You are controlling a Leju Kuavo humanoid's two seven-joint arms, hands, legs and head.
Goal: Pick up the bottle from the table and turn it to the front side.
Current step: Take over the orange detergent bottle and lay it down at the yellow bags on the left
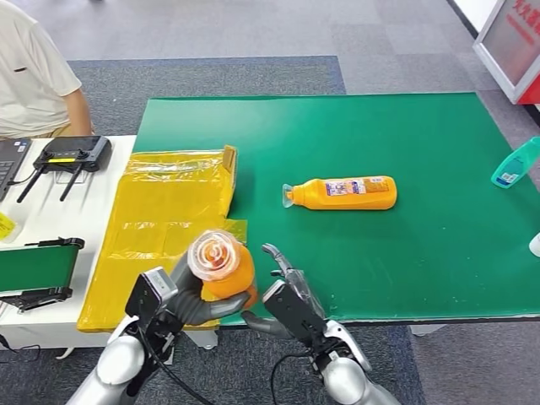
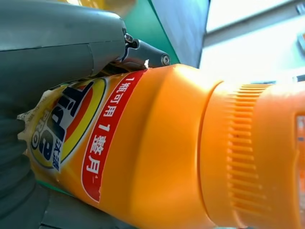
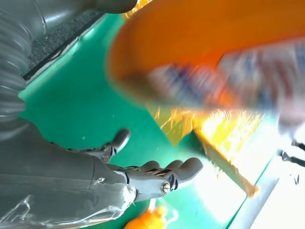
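Note:
My left hand (image 1: 185, 299) grips an orange detergent bottle (image 1: 219, 266), lifted above the near edge of the green mat (image 1: 445, 245) with its cap end turned toward my head camera. In the left wrist view the orange bottle (image 2: 162, 152) shows a red and yellow label under my left hand (image 2: 54, 52). My right hand (image 1: 289, 304) hovers just right of the bottle, fingers spread, holding nothing. The right wrist view shows my right hand (image 3: 118, 176) apart from the blurred orange bottle (image 3: 216, 43). A second orange bottle (image 1: 343, 192) lies on its side mid-mat.
A yellow plastic bag (image 1: 159, 228) lies flat at the mat's left edge. A teal bottle (image 1: 515, 164) lies at the far right. On the white table to the left are a black controller (image 1: 70, 156) and a small conveyor (image 1: 38, 270). A person (image 1: 32, 76) sits at the back left.

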